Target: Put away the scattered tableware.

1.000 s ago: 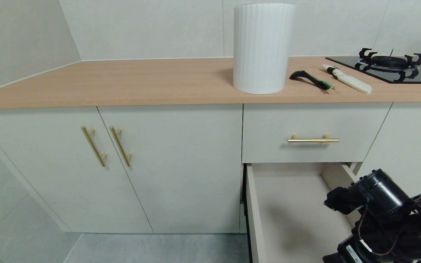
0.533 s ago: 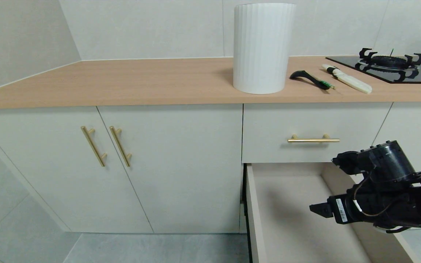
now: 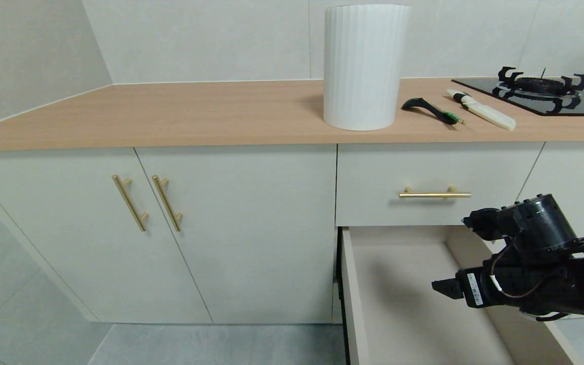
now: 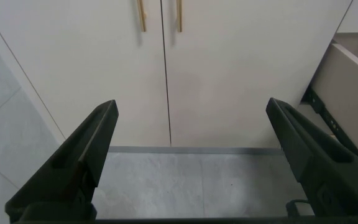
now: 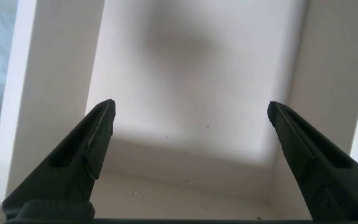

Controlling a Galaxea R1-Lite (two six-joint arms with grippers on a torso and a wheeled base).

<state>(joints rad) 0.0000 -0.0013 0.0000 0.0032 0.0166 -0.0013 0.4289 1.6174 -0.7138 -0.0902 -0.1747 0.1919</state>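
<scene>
On the wooden counter (image 3: 195, 111) lie a black scoop with a green-tipped handle (image 3: 430, 110) and a white knife-shaped utensil (image 3: 482, 115), both right of a tall white ribbed canister (image 3: 362, 66). Below them the lower drawer (image 3: 403, 304) stands pulled out with a bare floor (image 5: 197, 74). My right gripper (image 3: 446, 290) hangs over the drawer's right half, open with nothing between its fingers (image 5: 190, 111). My left gripper (image 4: 191, 107) is open too and holds nothing. It is low in front of the double cabinet doors (image 4: 164, 68), with the drawer's side (image 4: 347, 68) off to one edge.
A gas hob (image 3: 540, 91) sits at the counter's far right. The upper drawer (image 3: 434, 182) with its brass handle (image 3: 435, 194) is closed above the open one. Two cabinet doors with brass handles (image 3: 145, 203) are closed on the left. Grey floor tiles (image 3: 211, 344) lie below.
My right arm rose from the lower right corner and swung so its gripper points left over the open drawer. In the last half second it barely shifted.
</scene>
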